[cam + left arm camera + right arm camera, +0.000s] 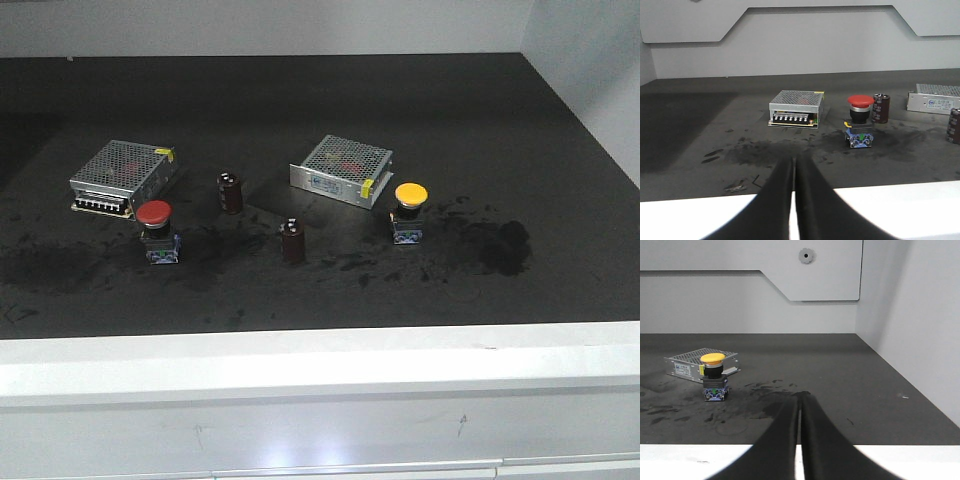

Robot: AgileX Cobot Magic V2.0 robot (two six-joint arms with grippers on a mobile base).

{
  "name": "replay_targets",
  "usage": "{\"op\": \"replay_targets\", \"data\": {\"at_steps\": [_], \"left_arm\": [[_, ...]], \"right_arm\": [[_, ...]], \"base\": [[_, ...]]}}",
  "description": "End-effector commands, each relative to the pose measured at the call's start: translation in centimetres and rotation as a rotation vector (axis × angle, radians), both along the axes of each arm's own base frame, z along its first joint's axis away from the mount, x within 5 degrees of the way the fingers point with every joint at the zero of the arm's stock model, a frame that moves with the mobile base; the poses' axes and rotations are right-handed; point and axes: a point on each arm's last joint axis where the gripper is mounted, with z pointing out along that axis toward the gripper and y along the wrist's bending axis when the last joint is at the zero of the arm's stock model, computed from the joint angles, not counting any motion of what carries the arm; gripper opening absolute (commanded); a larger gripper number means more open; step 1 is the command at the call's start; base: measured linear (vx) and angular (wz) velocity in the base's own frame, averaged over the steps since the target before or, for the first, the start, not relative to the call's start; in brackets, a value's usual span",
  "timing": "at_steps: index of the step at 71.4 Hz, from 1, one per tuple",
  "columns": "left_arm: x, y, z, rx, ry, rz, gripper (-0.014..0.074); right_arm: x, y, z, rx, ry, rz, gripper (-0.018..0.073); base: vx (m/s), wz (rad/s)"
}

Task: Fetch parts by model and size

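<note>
The red switch (pixel 157 232) stands upright on the left of the table (pixel 450 120), the yellow switch (pixel 409 213) on the right. I judge both light, rigid and top-heavy, with slick domed caps, so I take the flat-sided block base, not the cap. Left tool (pixel 794 162) and right tool (pixel 800 397) are both closed, empty, short of the switches.

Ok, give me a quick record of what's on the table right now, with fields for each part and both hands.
surface: dark, smudged table
red-capped switch: upright, in front of the left mesh box
yellow-capped switch: upright, by the right mesh box
dark cylinders: two, upright, between the switches
left hand: shut, empty, short of the red-capped switch
right hand: shut, empty, short of the yellow-capped switch
</note>
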Motion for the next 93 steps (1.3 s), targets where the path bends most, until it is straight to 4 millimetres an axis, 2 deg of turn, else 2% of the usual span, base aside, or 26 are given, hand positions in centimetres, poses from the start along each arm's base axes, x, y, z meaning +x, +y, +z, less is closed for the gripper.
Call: {"op": "replay_targets", "data": {"at_steps": [1,8,17,27,36,46,54,64,75,82,93], "left_arm": [[-0.2,0.0,1.3,-0.011,-0.112,-0.005,-0.0006],[-0.2,0.0,1.6,-0.009,-0.145,-0.005,-0.0006],[-0.5,-0.1,2.9,-0.011,-0.288,-0.008,-0.0006],[-1.2,-0.1,5.1,-0.023,-0.415,-0.012,-0.0006],[-1.9,0.0,7.9,-0.023,-0.438,-0.011,-0.0006],[-1.3,0.0,11.8,-0.022,-0.345,-0.008,-0.0006],[0.4,0.0,14.3,-0.021,-0.225,-0.005,-0.0006],[2.5,0.0,15.7,-0.018,-0.086,-0.001,-0.0006],[4.6,-0.1,16.0,-0.017,0.007,0.000,-0.0006],[5.7,-0.1,15.7,-0.015,0.050,0.000,-0.0006],[6.4,-0.1,15.4,-0.016,0.080,0.000,-0.0006]], "right_arm": [[-0.1,0.0,0.6,-0.011,-0.081,-0.002,-0.0010],[-0.1,0.0,0.6,-0.011,-0.081,-0.002,-0.0010],[-0.1,0.0,0.7,-0.011,-0.090,-0.002,-0.0010],[-0.5,0.0,2.2,0.099,-0.234,0.014,-0.0010],[-1.3,-0.1,5.7,0.134,-0.368,0.026,-0.0010],[-1.3,0.0,10.3,0.088,-0.311,0.018,-0.0010],[0.1,0.0,13.7,-0.001,-0.225,-0.004,-0.0010],[2.8,0.0,16.3,-0.024,-0.134,-0.012,-0.0010],[6.1,0.0,16.8,-0.029,0.001,-0.017,-0.0010],[7.9,0.0,16.0,-0.030,0.102,-0.020,-0.0010],[9.7,0.0,14.6,0.015,0.216,-0.019,-0.0010]], "base": [[0.00,0.00],[0.00,0.00],[0.00,0.00],[0.00,0.00],[0.00,0.00],[0.00,0.00],[0.00,0.00],[0.00,0.00],[0.00,0.00],[0.00,0.00],[0.00,0.00]]}}
